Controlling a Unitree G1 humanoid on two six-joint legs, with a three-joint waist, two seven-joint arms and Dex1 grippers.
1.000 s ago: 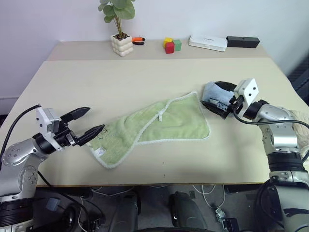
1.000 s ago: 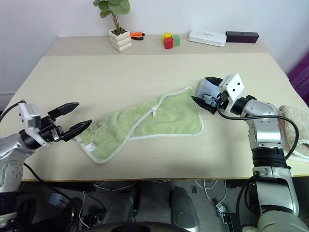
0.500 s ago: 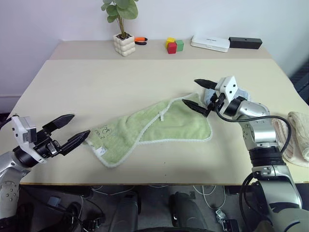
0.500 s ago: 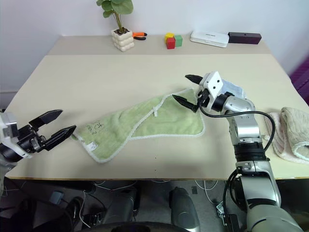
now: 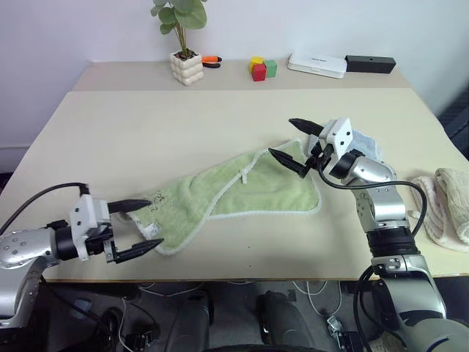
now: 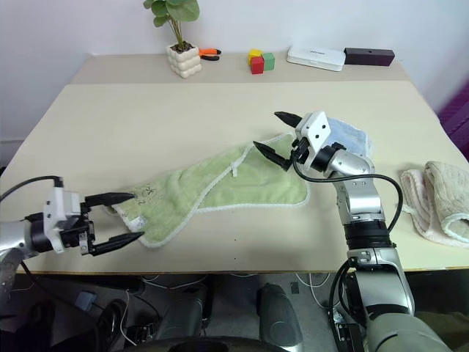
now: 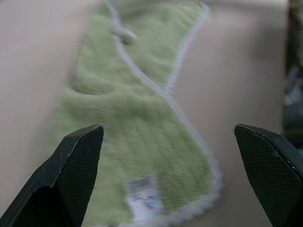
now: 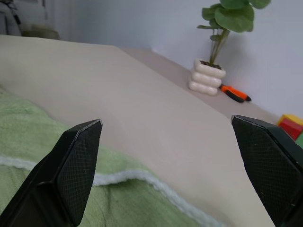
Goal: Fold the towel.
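Beige table [image 5: 183,125] against a white wall carries the green towel [image 5: 242,192], lying rumpled; left gripper [image 5: 135,229] and right gripper [image 5: 291,141] both spread, empty

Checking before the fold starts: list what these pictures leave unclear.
- Black marking on the towel: too small to read in the eye views, blurred in the left wrist view.
- Light blue towel: partly hidden behind the right pincer.
- Cream towel: cut off by the picture's edge.
- Towel's label: blurred.
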